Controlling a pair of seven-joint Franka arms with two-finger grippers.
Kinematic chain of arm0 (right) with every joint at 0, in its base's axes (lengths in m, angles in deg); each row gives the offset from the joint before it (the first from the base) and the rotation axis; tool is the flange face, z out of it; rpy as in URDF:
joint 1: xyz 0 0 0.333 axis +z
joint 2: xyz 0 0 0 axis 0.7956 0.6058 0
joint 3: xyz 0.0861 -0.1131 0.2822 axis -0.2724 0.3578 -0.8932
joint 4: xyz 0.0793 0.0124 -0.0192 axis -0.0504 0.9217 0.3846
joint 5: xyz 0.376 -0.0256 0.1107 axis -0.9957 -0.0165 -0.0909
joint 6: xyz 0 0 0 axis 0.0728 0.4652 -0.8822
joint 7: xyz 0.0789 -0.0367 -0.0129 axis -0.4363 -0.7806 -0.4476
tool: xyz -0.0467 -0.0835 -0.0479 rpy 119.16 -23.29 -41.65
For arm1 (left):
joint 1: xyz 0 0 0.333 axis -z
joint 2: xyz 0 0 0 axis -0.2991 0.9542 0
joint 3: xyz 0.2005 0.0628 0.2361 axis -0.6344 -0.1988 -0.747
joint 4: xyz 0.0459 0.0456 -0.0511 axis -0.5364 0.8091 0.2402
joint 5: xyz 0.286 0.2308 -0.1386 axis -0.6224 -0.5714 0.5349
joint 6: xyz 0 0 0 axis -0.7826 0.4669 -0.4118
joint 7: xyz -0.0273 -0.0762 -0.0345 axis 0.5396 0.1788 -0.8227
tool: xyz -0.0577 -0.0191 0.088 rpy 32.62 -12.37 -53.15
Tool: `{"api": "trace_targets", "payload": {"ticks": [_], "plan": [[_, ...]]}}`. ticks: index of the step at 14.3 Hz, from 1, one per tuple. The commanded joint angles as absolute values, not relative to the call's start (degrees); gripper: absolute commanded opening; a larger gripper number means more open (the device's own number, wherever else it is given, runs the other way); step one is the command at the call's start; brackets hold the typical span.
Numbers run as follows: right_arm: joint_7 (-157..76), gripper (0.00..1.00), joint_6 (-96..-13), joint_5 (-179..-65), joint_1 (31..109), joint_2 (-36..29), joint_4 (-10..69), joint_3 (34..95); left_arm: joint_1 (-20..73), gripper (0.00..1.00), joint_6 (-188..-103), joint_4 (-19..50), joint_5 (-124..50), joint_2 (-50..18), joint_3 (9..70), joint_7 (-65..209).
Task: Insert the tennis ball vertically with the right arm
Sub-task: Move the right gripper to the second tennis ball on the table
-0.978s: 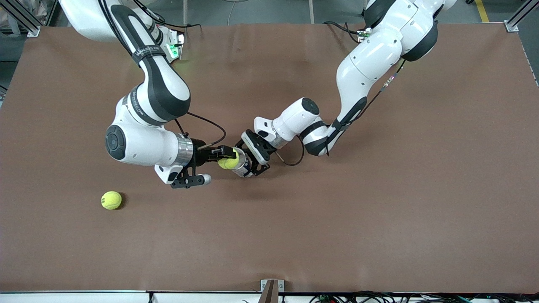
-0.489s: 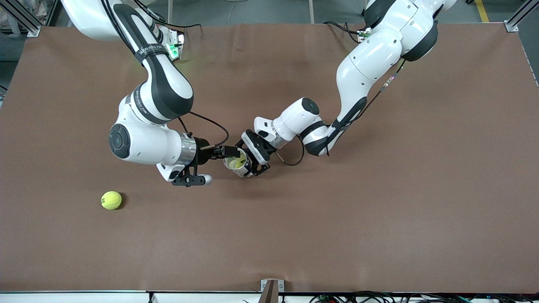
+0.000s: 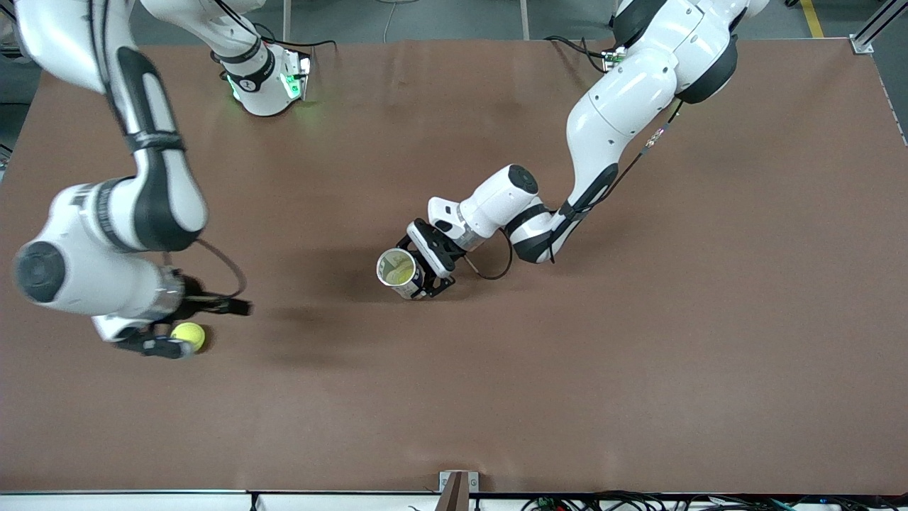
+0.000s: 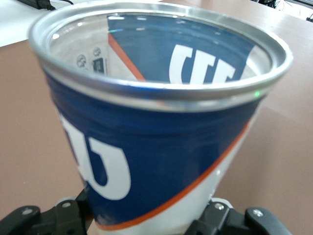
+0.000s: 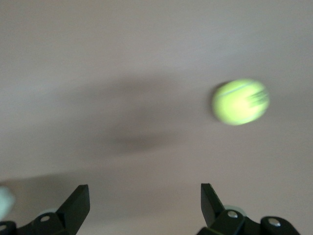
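Seeing the right gripper (image 3: 213,306) now wide open and empty over the second ball (image 3: 188,335), first ball in the can (image 3: 397,273) the left gripper (image 3: 425,273) clamps, we read one insertion done.

Table (image 3: 638,369): covered edge to edge in a brown matt sheet, slightly grainy, with faint creases near the edge where the arm bases stand.

Tennis ball can (image 4: 161,147): clear, glossy plastic wall under a printed blue, white and orange label; the mouth carries a bright, polished metal rim (image 4: 146,93).

Tennis ball (image 5: 240,102) on the table: yellow-green, dull and felt-like, no shine.

Right arm (image 3: 106,234): smooth glossy white shells, black bands with a satin finish, and a brushed silver metal ring at the wrist.

Left arm (image 3: 617,106): the same glossy white casing with black joints.

Right gripper (image 5: 142,205) fingers (image 5: 76,205): matt black.
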State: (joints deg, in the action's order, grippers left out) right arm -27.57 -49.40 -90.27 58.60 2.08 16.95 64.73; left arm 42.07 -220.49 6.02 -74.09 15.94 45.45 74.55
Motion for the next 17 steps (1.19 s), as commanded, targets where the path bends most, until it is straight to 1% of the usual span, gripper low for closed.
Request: {"api": "trace_targets", "payload": {"ticks": [1,2,5,9,11,15,16,17], "plan": [[-33.41,1.00,-54.51,-85.78,54.66,6.48,16.94,63.79,42.98,0.78,-221.07,4.93,-73.81,16.78,44.73,74.07],[-37.89,1.00,-55.91,-85.87,53.51,8.59,16.76,63.79,42.98,0.78,-221.07,4.93,-73.81,16.78,44.73,74.07],[-43.81,1.00,-63.56,-85.78,52.45,12.99,17.02,63.79,42.98,0.78,-221.07,4.93,-73.81,16.78,44.73,74.07],[-46.02,1.00,-64.36,-85.78,51.30,14.49,16.85,63.70,42.89,0.78,-221.07,4.84,-73.81,16.87,44.73,74.07],[-46.46,1.00,-66.29,-85.25,51.22,15.11,17.02,63.70,42.89,0.78,-221.07,4.84,-73.81,16.87,44.73,74.07],[-48.39,1.00,-66.65,-85.69,50.34,16.61,17.20,63.70,42.98,0.78,-221.07,4.84,-73.81,16.87,44.73,74.16],[-48.39,0.98,-66.65,-85.69,50.34,16.78,17.20,63.70,42.98,0.78,-221.07,4.84,-73.81,16.87,44.73,74.07],[-48.39,0.89,-66.56,-85.69,50.34,16.78,17.20,63.70,42.98,0.78,-221.07,4.84,-73.81,16.87,44.73,74.07]]}}
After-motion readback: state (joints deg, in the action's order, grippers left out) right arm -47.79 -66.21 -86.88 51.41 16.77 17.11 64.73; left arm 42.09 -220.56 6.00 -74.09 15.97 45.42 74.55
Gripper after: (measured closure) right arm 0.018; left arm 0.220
